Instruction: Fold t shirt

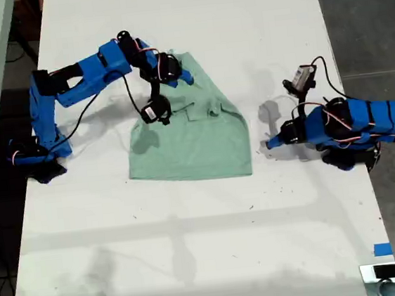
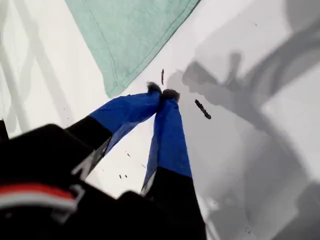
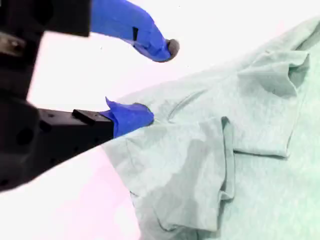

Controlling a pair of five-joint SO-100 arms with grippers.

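Exterior view: your second gripper [image 1: 182,77] hung at t shirt [image 1: 189,138] far edge, fingers parted, empty; first gripper [image 1: 273,142], fingers closed, empty, lay beside counter [image 1: 194,247] near hem corner.

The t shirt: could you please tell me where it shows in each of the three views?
Exterior view: the t shirt lies mid-table, nearer the arm on that view's left.
First wrist view: only a corner of it shows, just beyond my shut first pincer, not touching.
Second wrist view: it fills the frame beyond my open second pincer, one finger at its edge.
Shared landmark: the white table.
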